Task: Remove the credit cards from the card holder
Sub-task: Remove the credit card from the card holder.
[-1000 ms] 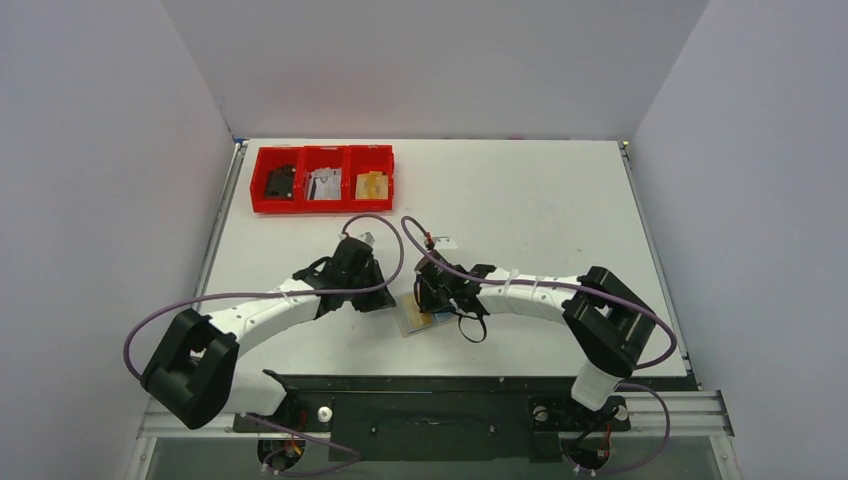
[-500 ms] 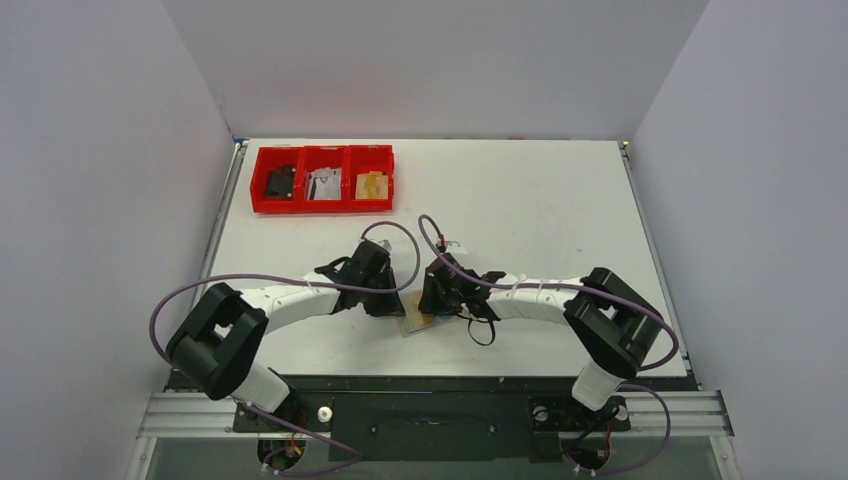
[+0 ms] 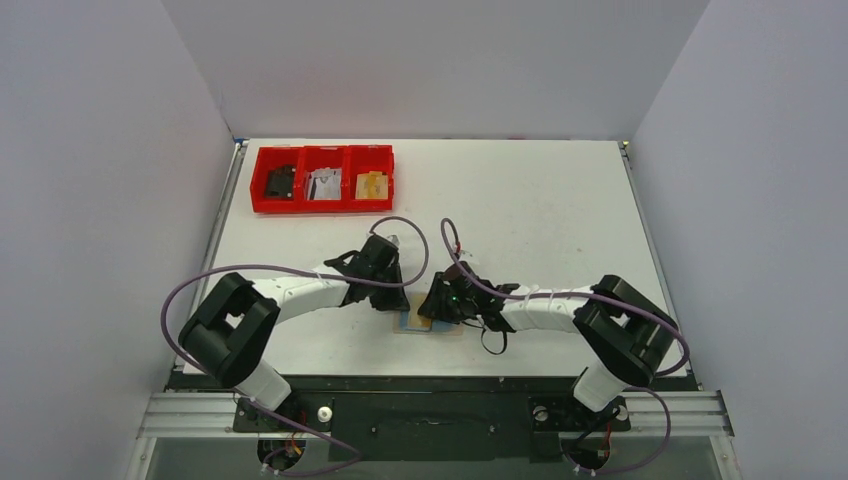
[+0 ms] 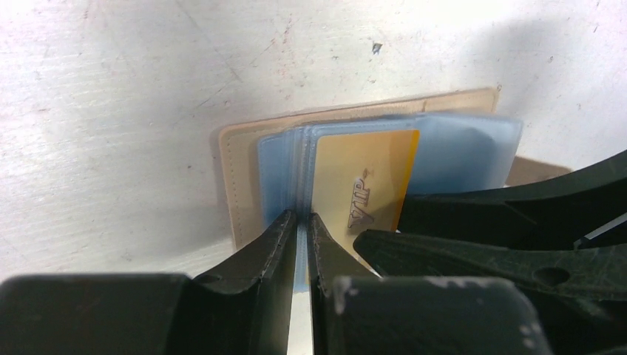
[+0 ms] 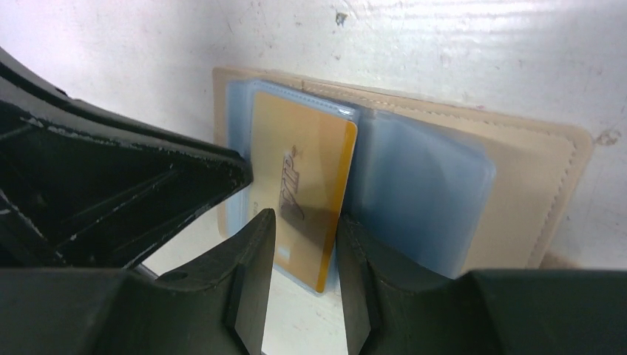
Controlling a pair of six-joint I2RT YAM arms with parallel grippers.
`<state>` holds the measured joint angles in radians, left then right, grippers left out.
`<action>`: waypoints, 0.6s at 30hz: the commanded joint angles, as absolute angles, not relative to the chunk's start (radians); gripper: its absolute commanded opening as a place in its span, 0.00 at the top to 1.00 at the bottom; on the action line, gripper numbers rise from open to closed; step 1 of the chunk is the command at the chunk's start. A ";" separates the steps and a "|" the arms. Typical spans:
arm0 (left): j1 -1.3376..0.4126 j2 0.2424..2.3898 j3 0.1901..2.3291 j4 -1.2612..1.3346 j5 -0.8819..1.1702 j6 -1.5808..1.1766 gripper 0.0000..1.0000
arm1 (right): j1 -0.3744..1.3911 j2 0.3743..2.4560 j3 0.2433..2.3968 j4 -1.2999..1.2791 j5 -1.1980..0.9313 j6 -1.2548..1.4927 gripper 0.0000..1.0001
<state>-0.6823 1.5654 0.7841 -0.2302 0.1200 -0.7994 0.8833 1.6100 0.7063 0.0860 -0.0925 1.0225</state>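
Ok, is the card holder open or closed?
Open: the tan card holder lies spread flat, its blue-tinted sleeves exposed and a gold VIP card showing.

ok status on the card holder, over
Left pincer shut on the blue plastic sleeves. Right pincer straddling the gold card, grip unclear. Card not yet out of the open card holder; nothing else in the way.

The card holder (image 5: 547, 185) is tan, with matching stitching along its edge. Its plastic pockets (image 5: 421, 200) are a see-through pale blue. The card (image 5: 310, 170) is golden yellow with dark, slanted "VIP" lettering. The left gripper (image 4: 302, 218) and the right gripper (image 5: 303, 222) are black. The table (image 3: 540, 200) is white with grey scuffs. The tray (image 3: 322, 207) is red and the cables (image 3: 260, 267) are purple.
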 commanded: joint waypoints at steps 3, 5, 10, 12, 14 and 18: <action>-0.719 1.631 0.845 -0.253 0.081 -0.770 0.93 | 0.838 1.536 0.603 0.232 -0.169 1.092 0.66; -0.729 1.648 0.852 -0.261 0.078 -0.771 0.94 | 0.810 1.527 0.560 0.303 -0.198 1.113 0.66; -0.745 1.670 0.858 -0.273 0.063 -0.779 0.94 | 0.762 1.531 0.478 0.479 -0.245 1.180 0.65; -0.747 1.674 0.858 -0.278 0.059 -0.784 0.95 | 0.745 1.537 0.440 0.564 -0.258 1.217 0.65; -0.749 1.676 0.855 -0.278 0.058 -0.789 0.95 | 0.724 1.546 0.397 0.649 -0.272 1.257 0.65; -0.750 1.687 0.850 -0.276 0.060 -0.802 0.98 | 0.689 1.567 0.338 0.762 -0.294 1.302 0.66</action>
